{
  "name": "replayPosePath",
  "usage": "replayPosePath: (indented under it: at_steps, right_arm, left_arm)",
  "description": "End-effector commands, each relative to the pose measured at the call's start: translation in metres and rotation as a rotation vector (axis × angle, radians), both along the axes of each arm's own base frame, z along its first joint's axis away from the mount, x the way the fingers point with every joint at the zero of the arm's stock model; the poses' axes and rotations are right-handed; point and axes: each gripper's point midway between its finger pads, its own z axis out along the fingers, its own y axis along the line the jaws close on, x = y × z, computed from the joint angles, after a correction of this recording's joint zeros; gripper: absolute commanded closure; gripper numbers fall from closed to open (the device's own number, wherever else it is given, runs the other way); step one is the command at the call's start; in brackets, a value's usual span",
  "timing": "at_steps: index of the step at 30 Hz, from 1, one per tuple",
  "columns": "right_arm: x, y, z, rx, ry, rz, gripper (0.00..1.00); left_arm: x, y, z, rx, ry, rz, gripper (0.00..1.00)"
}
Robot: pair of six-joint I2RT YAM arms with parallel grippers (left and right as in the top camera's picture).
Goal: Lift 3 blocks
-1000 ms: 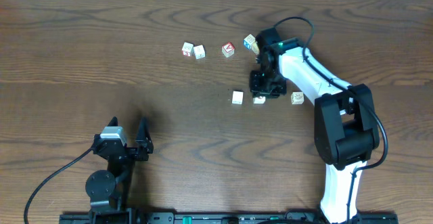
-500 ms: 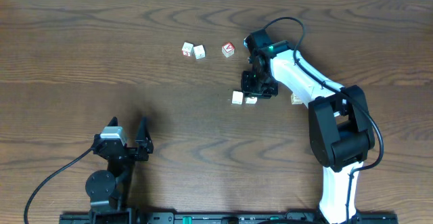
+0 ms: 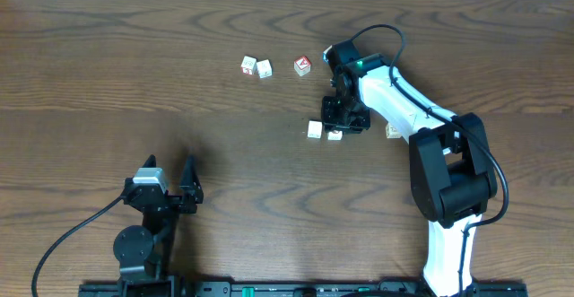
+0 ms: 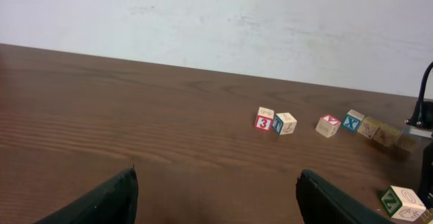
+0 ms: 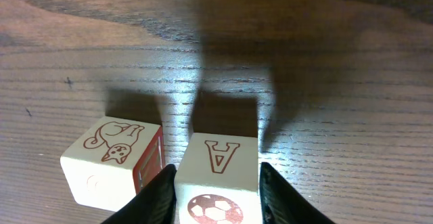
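Observation:
Two cream blocks sit side by side on the table. One carries a cat print (image 5: 111, 160) (image 3: 314, 129); the other shows a letter A and a ball (image 5: 220, 176) (image 3: 334, 135). My right gripper (image 5: 218, 197) (image 3: 338, 125) points down over the A block, its jaws open just wider than the block, one finger (image 5: 159, 197) close on each side. A third cream block (image 3: 393, 132) peeks out from under the right arm. My left gripper (image 4: 216, 197) (image 3: 169, 167) stands wide open and empty at the near left.
Two white cubes (image 3: 248, 65) (image 3: 265, 68) and a red-faced cube (image 3: 302, 65) lie in a row at the back. The left wrist view also shows a blue-faced X cube (image 4: 351, 121) there. The right arm (image 3: 404, 104) crosses the right half of the table.
My right gripper has nudged the A block slightly leftward, closer to the cat block. Its jaws have widened a little. The left arm has not moved.

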Motion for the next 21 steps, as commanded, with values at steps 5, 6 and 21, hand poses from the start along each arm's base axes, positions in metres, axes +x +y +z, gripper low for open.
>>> replayPosePath:
  at_steps: [5, 6, 21]
  right_arm:
    - [0.001, -0.001, 0.008, 0.007, -0.018, 0.001, 0.51]
    - [0.001, -0.001, 0.009, 0.006, -0.017, 0.002, 0.51]
    - [0.023, -0.051, 0.075, -0.008, -0.015, 0.082, 0.19]
  left_arm:
    - [-0.001, -0.003, -0.015, -0.012, 0.049, -0.018, 0.25]
    - [-0.001, -0.003, -0.015, -0.012, 0.049, -0.018, 0.25]
    - [-0.001, -0.003, -0.015, -0.012, 0.049, -0.018, 0.25]
